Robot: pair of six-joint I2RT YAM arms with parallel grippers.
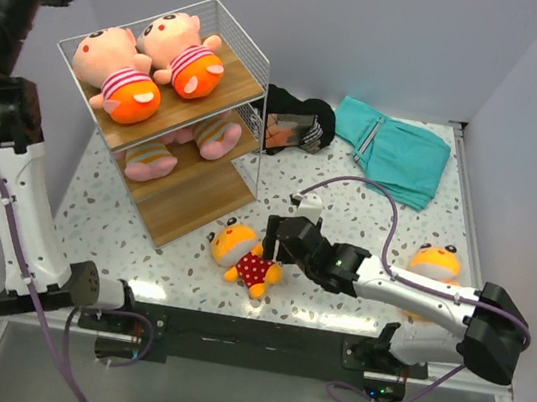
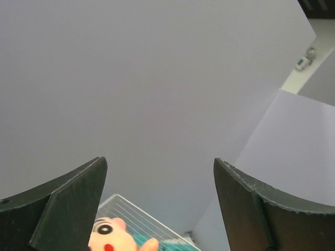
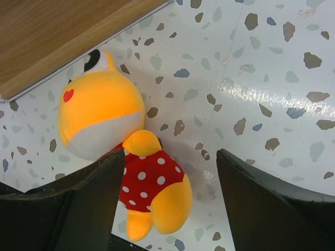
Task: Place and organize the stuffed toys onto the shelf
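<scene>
From above, we see the polka-dot toy (image 1: 248, 259) lying on the table (image 1: 374, 237) just in front of the shelf (image 1: 198, 201), with the right arm (image 1: 417, 289) far nearer.

Left wrist: the left jaws are spread and empty, facing the wall.

Right wrist: the right jaws are spread. The toy lies slantwise between them, crowding one finger, seemingly untouched.

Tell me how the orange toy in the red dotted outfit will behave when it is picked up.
The toy looks plush, so it will probably squash, limbs flopping, in the right gripper. It is likely light for its size. Its fuzzy fabric should not slip much.
</scene>
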